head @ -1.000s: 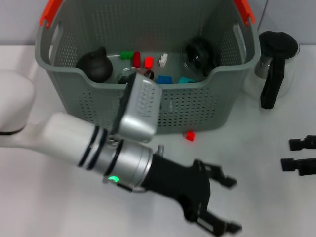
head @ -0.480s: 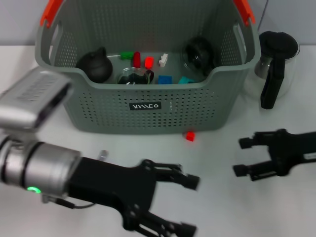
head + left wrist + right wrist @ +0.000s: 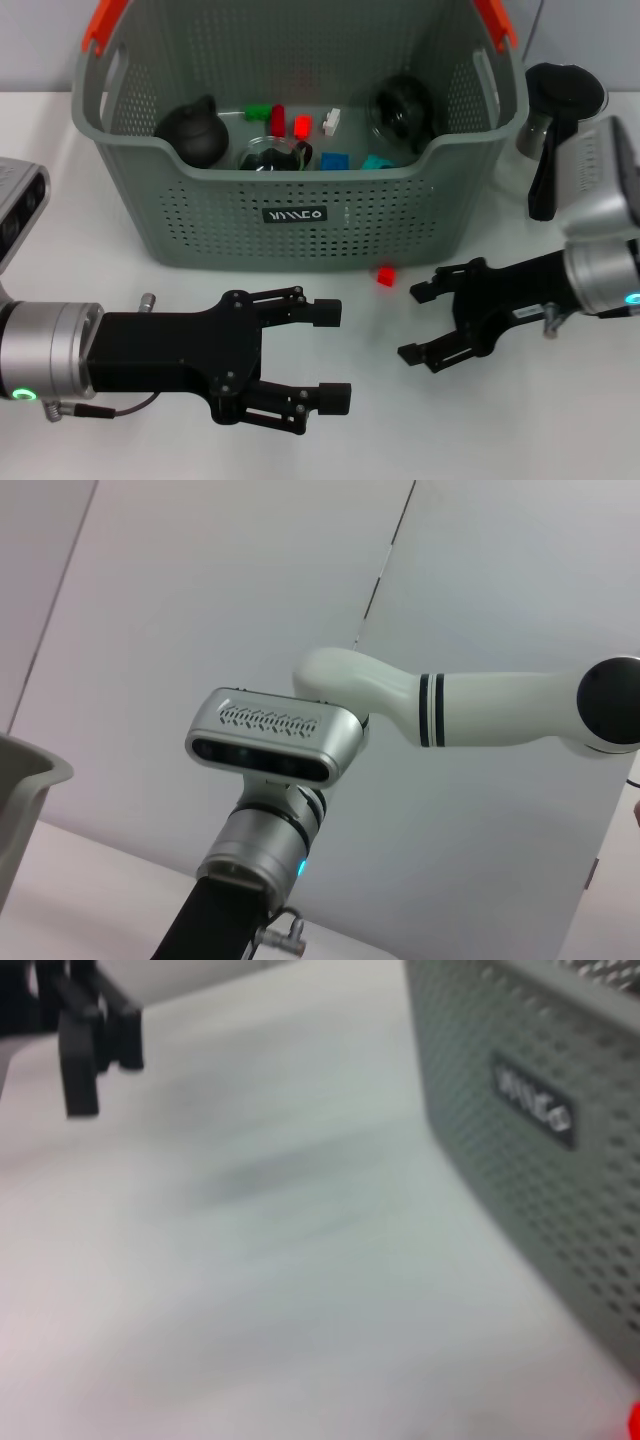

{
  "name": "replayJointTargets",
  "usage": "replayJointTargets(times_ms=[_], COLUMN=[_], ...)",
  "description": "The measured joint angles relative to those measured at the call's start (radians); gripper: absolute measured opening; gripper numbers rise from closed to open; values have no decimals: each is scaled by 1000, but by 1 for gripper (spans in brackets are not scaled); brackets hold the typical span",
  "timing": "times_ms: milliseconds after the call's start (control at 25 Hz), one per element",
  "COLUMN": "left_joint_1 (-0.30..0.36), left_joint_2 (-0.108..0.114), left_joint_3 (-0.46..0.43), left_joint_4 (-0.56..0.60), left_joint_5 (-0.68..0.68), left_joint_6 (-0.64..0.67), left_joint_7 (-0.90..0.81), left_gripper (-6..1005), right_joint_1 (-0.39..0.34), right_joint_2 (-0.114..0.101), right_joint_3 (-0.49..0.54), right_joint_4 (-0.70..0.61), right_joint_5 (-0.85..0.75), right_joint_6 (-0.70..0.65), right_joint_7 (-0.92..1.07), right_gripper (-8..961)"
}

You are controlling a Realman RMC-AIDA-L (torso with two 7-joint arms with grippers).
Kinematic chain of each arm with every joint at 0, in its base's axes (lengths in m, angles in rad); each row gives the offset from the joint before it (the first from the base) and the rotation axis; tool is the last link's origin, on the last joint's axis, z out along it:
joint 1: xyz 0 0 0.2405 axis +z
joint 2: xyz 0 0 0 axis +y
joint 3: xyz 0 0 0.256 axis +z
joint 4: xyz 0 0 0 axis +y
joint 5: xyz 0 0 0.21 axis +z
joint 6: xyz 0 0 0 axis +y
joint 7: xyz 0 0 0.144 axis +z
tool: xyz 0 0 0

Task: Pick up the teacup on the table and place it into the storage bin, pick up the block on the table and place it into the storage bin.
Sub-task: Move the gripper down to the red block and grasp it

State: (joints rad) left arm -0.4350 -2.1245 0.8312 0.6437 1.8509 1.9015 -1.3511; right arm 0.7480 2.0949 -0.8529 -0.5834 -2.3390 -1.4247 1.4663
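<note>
Storage bin (image 3: 300,215) sits at the back of the white surface (image 3: 420,430), logo label facing the robot. Inside it: a dark round teapot (image 3: 192,133) at the left, a glass cup (image 3: 268,155) near the front wall, a dark glass item (image 3: 402,108) at the right, plus small red, green, blue and white blocks scattered on the floor of the bin.

One red block (image 3: 385,275) lies on the surface just in front of the bin, right of the label, not touching the wall.

Left end effector (image 3: 325,355) is high over the surface in front of the bin, fingers spread wide, holding nothing. Right end effector (image 3: 415,322) comes in from the right, fingers also apart and empty, tips near the red block but clear of it.

Glass jug with black handle (image 3: 555,130) stands on the surface right of the bin.

Right wrist view shows the bin wall with the label (image 3: 535,1100) and the left end effector's fingers (image 3: 85,1035) farther off.
</note>
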Motion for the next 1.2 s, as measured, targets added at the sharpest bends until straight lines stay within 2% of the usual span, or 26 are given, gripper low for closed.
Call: replayJointTargets(times_ms=[320,600,1200], left_joint_1=[1,-3,-8], left_joint_2=[-3,-5,-10], left_joint_3=[-9,-13,-14], left_joint_4=[-3,-5,-22], left_joint_5=[0,-1,-4], left_joint_6=[0,-18,-29], left_joint_7=[0,-5,-4], left_gripper=[934,934,934], right_joint_1=[39,46,70], right_joint_2=[5,4,9], right_joint_3=[-105,-120,-232], right_joint_4=[32,17,0], right_joint_5=[7,8,9], right_joint_6=[70,80,141], right_joint_7=[-2,-12,-14], right_gripper=[941,940,940])
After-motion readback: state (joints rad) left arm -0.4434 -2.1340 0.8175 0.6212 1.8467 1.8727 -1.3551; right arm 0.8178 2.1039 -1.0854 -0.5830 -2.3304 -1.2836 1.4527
